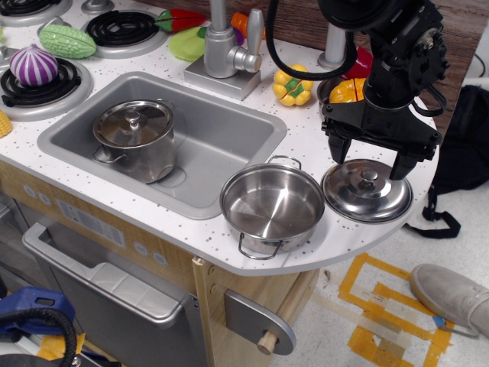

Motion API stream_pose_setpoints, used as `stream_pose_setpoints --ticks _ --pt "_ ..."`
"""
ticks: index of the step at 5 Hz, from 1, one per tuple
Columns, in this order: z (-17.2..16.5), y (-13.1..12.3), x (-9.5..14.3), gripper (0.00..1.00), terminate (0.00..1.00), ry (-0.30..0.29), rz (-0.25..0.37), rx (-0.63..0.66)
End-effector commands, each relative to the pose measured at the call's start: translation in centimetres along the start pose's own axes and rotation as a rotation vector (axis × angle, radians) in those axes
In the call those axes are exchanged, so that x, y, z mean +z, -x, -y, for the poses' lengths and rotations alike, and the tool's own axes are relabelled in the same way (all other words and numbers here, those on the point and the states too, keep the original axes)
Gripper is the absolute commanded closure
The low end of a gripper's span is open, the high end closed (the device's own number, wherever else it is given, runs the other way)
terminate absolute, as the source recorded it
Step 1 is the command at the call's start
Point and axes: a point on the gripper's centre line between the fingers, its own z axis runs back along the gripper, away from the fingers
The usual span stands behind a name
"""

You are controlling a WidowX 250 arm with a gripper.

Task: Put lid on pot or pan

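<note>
Fingers (369, 158): two black prongs, spread wide, tips pointing down, one on each side above the lid (367, 191) and straddling its knob (370, 177); nothing held between them. Whether the tips touch the lid's dome cannot be told.

Lid: round, domed, shiny steel, lying flat on the surface (191, 229), knob up. It sits just right of the pot (272, 208), the two rims very close or touching.

Pot: wide, shallow, steel, empty and uncovered, upright on the surface, with one wire loop handle at its far side and one at its near side.

Arm (401, 53): black, rising from the fingers, above and behind the lid, with a thick black cable looping left.

Sink (221, 138): grey basin, left of the pot. A taller steel pot (136, 140) stands in it with its own lid on.

Faucet (226, 50): grey, behind the sink, up and left of the pot.

Toy food: yellow pepper (293, 86) behind the pot; purple onion (33, 65) on a burner far left of it.

Surface: white, speckled, rounded at the edge near the pot.
</note>
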Motion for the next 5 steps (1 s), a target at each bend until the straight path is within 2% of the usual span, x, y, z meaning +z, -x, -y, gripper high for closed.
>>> stream_pose_setpoints --ticks 1,3,4,5 --pt "0.0 0.0 0.0 0.00 0.00 0.000 0.000 0.000" --pt "-0.2 -0.5 -0.7 0.00 0.00 0.021 0.012 -0.020" --pt "-0.5 -0.2 -1.7 0.00 0.00 0.057 0.019 -0.006" --pt "-0.7 -0.1 -2.2 1.00 0.00 0.069 0.012 0.013"
